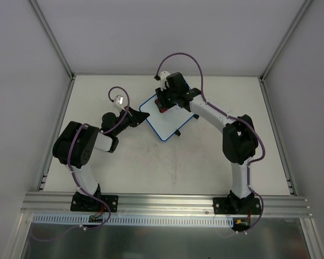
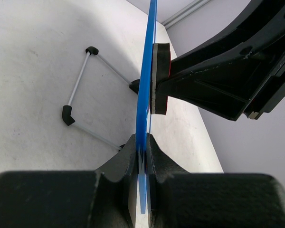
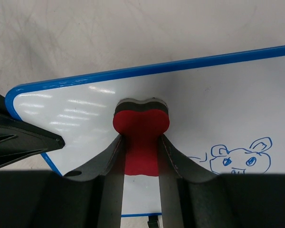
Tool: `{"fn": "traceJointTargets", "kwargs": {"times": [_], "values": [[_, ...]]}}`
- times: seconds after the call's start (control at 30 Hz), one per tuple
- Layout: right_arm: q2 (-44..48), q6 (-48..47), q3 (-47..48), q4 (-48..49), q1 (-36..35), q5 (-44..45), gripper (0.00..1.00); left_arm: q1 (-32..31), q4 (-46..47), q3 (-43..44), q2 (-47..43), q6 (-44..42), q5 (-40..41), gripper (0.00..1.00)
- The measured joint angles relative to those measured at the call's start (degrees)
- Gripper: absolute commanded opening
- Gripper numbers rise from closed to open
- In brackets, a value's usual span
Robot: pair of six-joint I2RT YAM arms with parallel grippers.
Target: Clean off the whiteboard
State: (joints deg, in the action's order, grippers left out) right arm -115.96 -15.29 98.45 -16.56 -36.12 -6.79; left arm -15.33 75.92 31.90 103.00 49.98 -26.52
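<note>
Step in hand: wiping. The whiteboard sits toward the far middle of the table, turned cornerwise.

Left gripper is clamped tight on the board's left corner, blue rim pinched between its fingers. It acts as the steadying hold.

Right gripper is closed around the waist of the red eraser. The felt face lies flat against the white surface near that same corner.

A blue doodle (mouse-like face) remains unerased, off to the eraser's right.

Next move, by my judgement: sweep the eraser rightward across the drawing, keeping pressure even so the board doesn't twist in the left hold.
</note>
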Motion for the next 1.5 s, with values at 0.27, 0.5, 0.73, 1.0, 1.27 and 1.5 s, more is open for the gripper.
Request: {"fn": "traceJointTargets", "kwargs": {"times": [0.27,0.5,0.73,1.0,1.27,1.5], "values": [[0.6,0.0,-2.5,5.2,2.0,-3.4,0.00,0.0,0.0,0.0,0.0,0.0,0.0,0.00],[4.2,0.3,-11.9,12.4,3.8,-5.2,0.00,-0.1,0.0,0.0,0.0,0.0,-0.1,0.00],[9.6,2.5,-25.3,20.0,4.8,-4.7,0.00,-0.1,0.1,0.0,0.0,0.0,-0.2,0.00],[13.4,4.8,-35.7,26.4,4.8,-3.6,0.00,-0.1,0.1,0.0,0.0,-0.1,-0.3,0.00],[13.0,5.2,-34.7,25.6,4.8,-3.5,0.00,-0.1,0.1,0.0,0.0,-0.1,-0.3,0.00],[9.9,5.2,-26.1,19.0,4.9,-3.5,0.00,-0.1,0.1,0.0,0.0,-0.1,-0.2,0.00]]}}
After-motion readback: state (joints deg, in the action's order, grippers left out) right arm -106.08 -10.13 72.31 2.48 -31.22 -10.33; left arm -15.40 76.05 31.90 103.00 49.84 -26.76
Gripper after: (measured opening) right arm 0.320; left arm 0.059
